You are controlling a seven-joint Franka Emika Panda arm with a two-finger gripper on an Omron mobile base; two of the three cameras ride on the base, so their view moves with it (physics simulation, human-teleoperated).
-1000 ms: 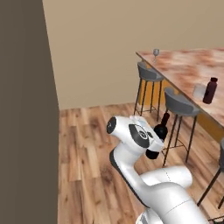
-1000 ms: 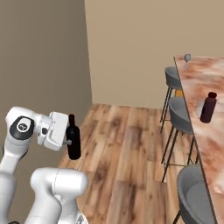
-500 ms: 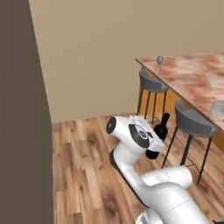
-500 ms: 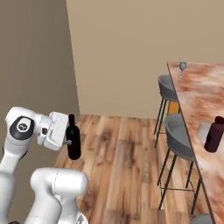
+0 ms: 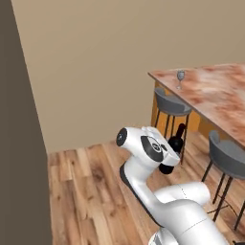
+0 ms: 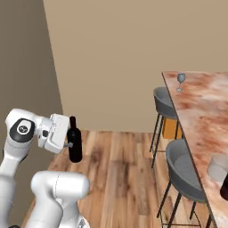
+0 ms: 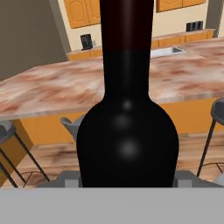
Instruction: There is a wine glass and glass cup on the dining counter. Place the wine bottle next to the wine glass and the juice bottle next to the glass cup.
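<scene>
Closest to me, my arm is folded tight above its base, the elbow raised and the forearm reaching level. My hand (image 6: 67, 143) is turned sideways and pinches the wine bottle (image 6: 74, 140) low on its body, holding it upright in the air above the wooden floor (image 6: 116, 173). In the left base view the same bottle (image 5: 176, 141) peeks out past the wrist, neck pointing up. From the hand view the black bottle (image 7: 127, 131) stands right in front of the lens, shoulders and neck rising out of frame; the fingertips show on either side of it.

Beyond the bottle, well apart from it, grey bar stools (image 6: 183, 171) line the near edge of the dining surface (image 6: 202, 111), a reddish-brown marbled top. At the lower right edge of the right base view a clear glass cup (image 6: 218, 168) sits on that top, with a sliver of a dark object just beside it, cut off by the frame.

Farthest away, the wine glass (image 6: 181, 80) stands upright near the far corner of the surface, before a plain tan wall (image 6: 124, 53).
</scene>
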